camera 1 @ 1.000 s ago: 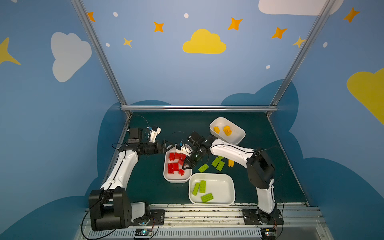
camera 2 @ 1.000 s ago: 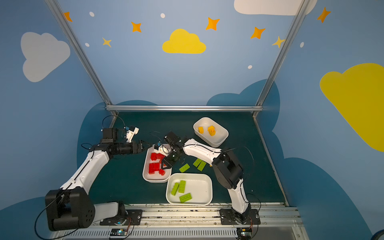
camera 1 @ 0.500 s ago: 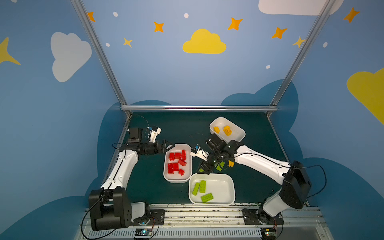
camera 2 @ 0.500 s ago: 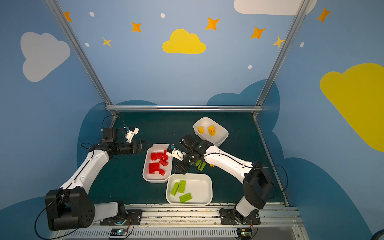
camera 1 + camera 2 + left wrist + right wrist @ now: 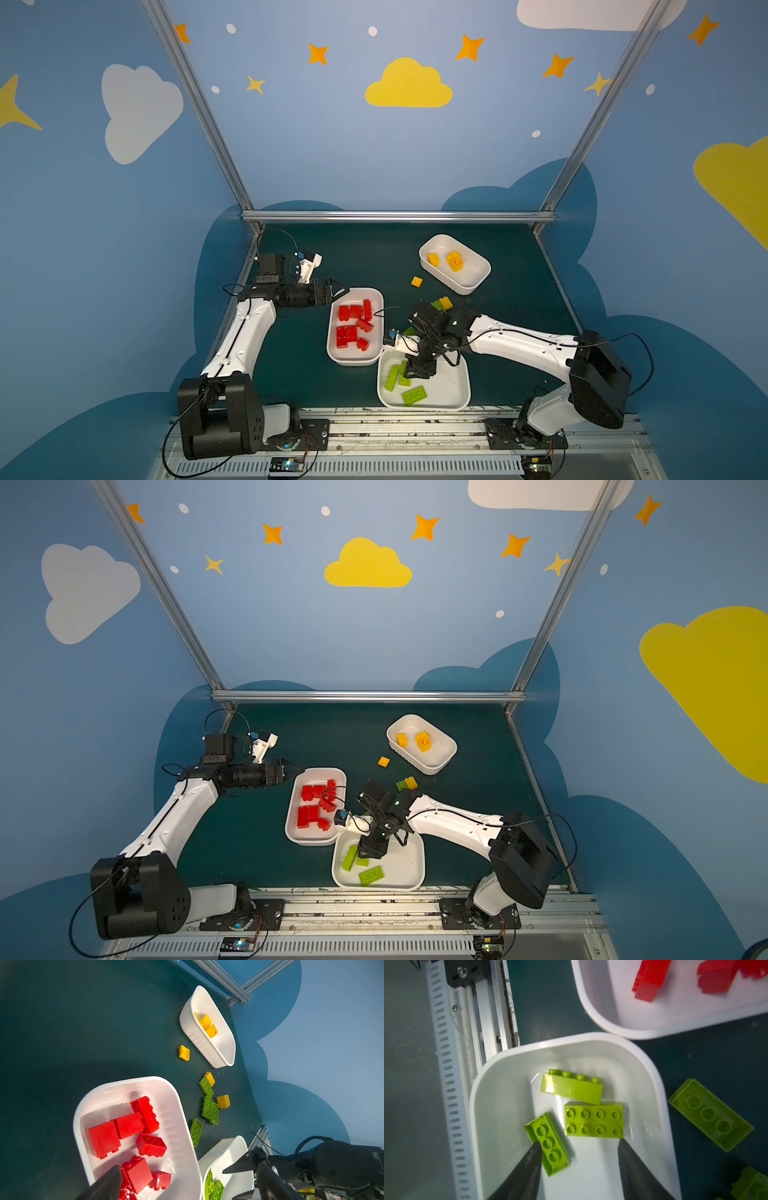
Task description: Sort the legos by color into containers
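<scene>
Though earlier at reds' tub [image 5: 353, 363], right jaws now over greens' tub [image 5: 457, 386].

Three white tubs [image 5: 356, 293] hold red bricks [image 5: 349, 334], lime green bricks [image 5: 593, 1121] and yellow-orange bricks [image 5: 455, 261]. The table [image 5: 365, 253] is dark teal. Blue walls [image 5: 332, 158] carry yellow and white clouds [image 5: 409, 87] and orange stars [image 5: 469, 46].

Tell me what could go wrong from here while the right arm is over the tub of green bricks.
1. The right gripper hangs open, low in the green tub, with one finger close to the upside-down green brick. Lifting out could knock that brick or shove the tub.
2. On the mat, a yellow brick touches a green brick. Grabbing either may drag the other along.
</scene>
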`<state>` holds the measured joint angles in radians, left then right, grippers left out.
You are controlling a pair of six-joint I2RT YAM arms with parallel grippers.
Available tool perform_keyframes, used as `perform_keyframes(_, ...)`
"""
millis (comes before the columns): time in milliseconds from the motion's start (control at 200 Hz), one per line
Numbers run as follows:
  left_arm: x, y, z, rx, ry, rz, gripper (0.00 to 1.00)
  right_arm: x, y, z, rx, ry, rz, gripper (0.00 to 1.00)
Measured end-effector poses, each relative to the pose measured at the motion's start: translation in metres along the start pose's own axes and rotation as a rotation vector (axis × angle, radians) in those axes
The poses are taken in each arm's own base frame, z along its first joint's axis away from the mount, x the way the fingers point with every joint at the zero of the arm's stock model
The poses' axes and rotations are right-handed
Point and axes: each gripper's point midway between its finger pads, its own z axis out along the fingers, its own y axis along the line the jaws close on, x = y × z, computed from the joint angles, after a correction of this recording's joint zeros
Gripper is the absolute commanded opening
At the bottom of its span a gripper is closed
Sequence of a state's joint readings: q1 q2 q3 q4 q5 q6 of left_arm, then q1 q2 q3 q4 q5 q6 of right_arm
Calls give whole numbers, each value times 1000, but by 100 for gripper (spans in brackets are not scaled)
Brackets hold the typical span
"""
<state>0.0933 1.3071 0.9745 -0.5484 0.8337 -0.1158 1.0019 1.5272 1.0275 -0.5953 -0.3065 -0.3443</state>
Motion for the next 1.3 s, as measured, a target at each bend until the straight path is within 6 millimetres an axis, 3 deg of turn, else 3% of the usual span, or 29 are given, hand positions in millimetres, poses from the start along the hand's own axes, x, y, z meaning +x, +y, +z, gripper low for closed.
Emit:
perform_keyframes(195,2,0,0,-1,8,-6,99,-17,-28,-18,73,-60,30,59)
perform_keyframes(370,2,0,0,-1,8,-6,99,-32,-77,-50,178,-120,156,61)
perform_keyframes(465,2,0,0,-1,8,-6,99,-39,-102,-55,218,-120,247,61)
perform_keyframes(586,2,0,0,-1,8,-6,100,-35,-121,-38,235,-55,352,61)
perform_keyframes(826,4,0,0,-2,13,-8,99,-4,-140,9,244,126,531,64)
perform_keyframes(1301,4,1,0,-1,15,-11,100,13,-134,36,244,237,584,62)
